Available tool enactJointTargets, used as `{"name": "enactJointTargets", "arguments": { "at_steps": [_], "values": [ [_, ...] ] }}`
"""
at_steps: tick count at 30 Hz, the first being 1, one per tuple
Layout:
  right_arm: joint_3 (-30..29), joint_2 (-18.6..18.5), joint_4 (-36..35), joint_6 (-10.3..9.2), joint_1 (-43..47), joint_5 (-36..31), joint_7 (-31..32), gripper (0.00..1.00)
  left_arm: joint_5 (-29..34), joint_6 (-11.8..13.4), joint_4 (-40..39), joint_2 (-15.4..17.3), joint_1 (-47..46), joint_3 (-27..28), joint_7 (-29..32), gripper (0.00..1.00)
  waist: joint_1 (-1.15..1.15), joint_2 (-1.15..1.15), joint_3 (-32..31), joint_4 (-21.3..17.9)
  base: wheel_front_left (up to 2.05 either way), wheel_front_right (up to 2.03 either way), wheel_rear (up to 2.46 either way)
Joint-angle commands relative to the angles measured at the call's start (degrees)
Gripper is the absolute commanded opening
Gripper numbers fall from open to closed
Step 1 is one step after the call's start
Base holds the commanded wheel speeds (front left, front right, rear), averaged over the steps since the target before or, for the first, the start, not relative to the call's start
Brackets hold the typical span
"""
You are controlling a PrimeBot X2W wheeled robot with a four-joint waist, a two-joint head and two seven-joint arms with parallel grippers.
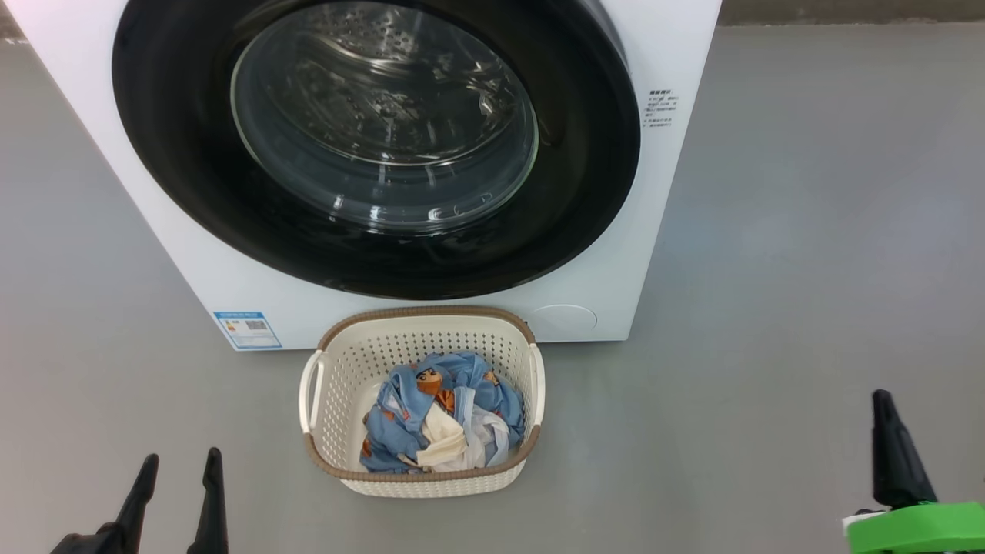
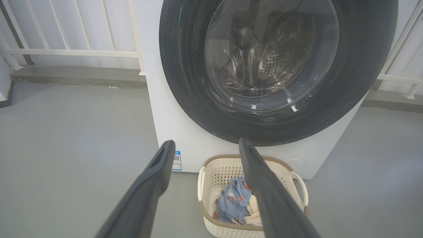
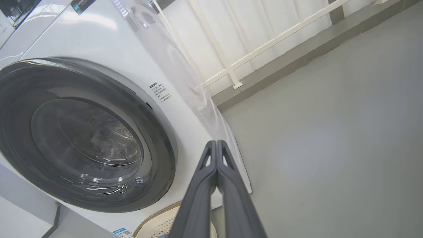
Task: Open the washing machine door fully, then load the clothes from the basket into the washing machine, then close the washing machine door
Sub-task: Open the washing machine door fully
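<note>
Near left: one left gripper [image 1: 182, 462], two dark fingers spread wide, gripping nothing. Far, in the middle: one washing machine [image 1: 192, 261], white, one blue sticker [image 1: 248, 329] low on its left. One door [image 1: 192, 177], slightly ajar at its right edge: wide glossy black rim, bulging clear glass, steel drum [image 1: 369, 85] visible through it. Just in front, on the grey floor [image 1: 769, 269]: one cream basket [image 1: 423, 312], brown rim, holding a heap of clothes [image 1: 442, 415], blue with orange prints, white and cream. Near right: one right gripper [image 1: 882, 404], fingers pressed together, empty.

Blue QR label [image 1: 248, 329] + small print [image 1: 660, 108] on washing machine [image 1: 671, 46]: unreadable.
</note>
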Motion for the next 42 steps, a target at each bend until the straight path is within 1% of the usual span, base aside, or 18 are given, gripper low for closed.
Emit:
{"name": "enactJointTargets", "arguments": {
  "at_steps": [1,6,14,17,23,28,31,37,42],
  "values": [
    [1.01,-0.54,-1.19,-0.06,-1.79,0.66,-0.70,0.00,-0.49,-0.01,-1.69,0.73,-2.13,2.13,-0.79,1.00,0.00,0.00,0.19,0.00,0.00,0.00,0.00],
    [-2.38,-0.77,-0.28,-0.06,-2.68,8.37,-0.70,0.00,-0.41,0.00,-1.74,0.73,-2.60,2.27,-0.79,1.00,0.00,0.00,0.94,0.02,0.00,0.00,0.00],
    [-7.11,-2.66,0.77,-0.06,-5.26,19.46,-0.70,0.00,-0.15,-0.18,-2.51,0.73,-4.09,1.87,-0.79,1.00,0.00,0.00,3.57,1.03,0.00,0.00,0.00],
    [-8.67,-2.66,1.02,-0.06,-6.40,25.62,-0.70,0.00,0.02,-0.27,-2.68,0.73,-4.64,1.84,-0.79,1.00,0.00,0.00,4.50,1.51,0.00,0.00,0.00],
    [-9.83,-3.64,1.24,-0.06,-8.04,37.18,-0.70,0.00,0.22,-0.44,-2.89,0.73,-5.35,2.03,-0.79,1.00,0.00,0.00,6.28,2.18,0.00,0.00,0.00],
    [-10.56,-5.44,1.06,-0.06,-9.68,45.64,-0.11,0.00,0.46,-0.56,-3.14,0.73,-5.76,2.07,-0.79,1.00,0.00,0.00,7.55,2.49,0.00,0.00,0.00],
    [-11.55,-6.50,1.09,-0.06,-11.08,49.11,0.76,0.00,0.81,-0.65,-3.08,0.73,-6.09,1.95,-0.79,1.00,0.00,0.00,8.12,2.73,0.00,0.00,0.00],
    [-14.51,-7.82,2.16,-0.06,-13.99,53.73,2.56,0.00,1.18,-0.81,-3.36,0.73,-6.68,1.43,-0.79,1.00,0.00,0.00,9.24,3.46,0.00,0.00,0.00],
    [-18.07,-7.68,2.32,-0.06,-17.42,57.63,4.77,0.00,1.32,-0.90,-3.89,0.73,-7.49,0.81,-0.79,1.00,0.00,0.00,10.96,3.95,0.00,0.00,0.00]
  ]
}}
